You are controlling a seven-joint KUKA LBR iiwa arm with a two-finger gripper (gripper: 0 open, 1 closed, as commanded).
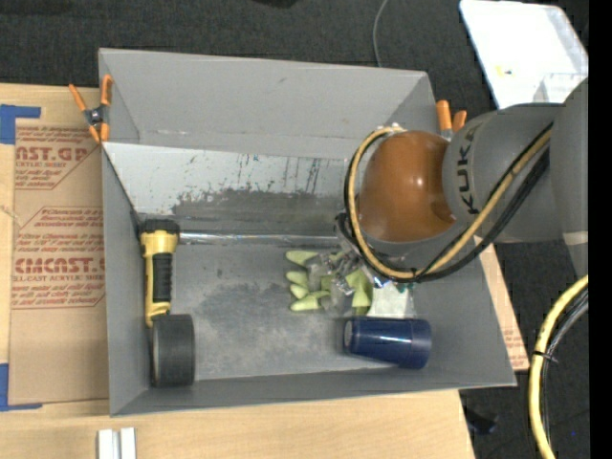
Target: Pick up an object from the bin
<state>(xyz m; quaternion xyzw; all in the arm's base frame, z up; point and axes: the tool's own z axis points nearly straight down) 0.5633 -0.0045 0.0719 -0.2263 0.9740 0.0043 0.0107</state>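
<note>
Hanging low over the middle of the bin (pixel 258 94), the gripper (pixel 337 273) sits under the arm's orange cover (pixel 402 187), with its pale green fingers in view. Whether it is wide or narrow cannot be told, and nothing can be seen held in it. The fingers point toward the left of the frame. Just right of the fingers is a white scrap (pixel 390 302). Below that, a dark blue cylinder (pixel 387 340) lies on its side, long axis running left to right. Well apart, at the left wall, lie a black roll (pixel 172 349) and a yellow-and-black torch (pixel 158 273).
</note>
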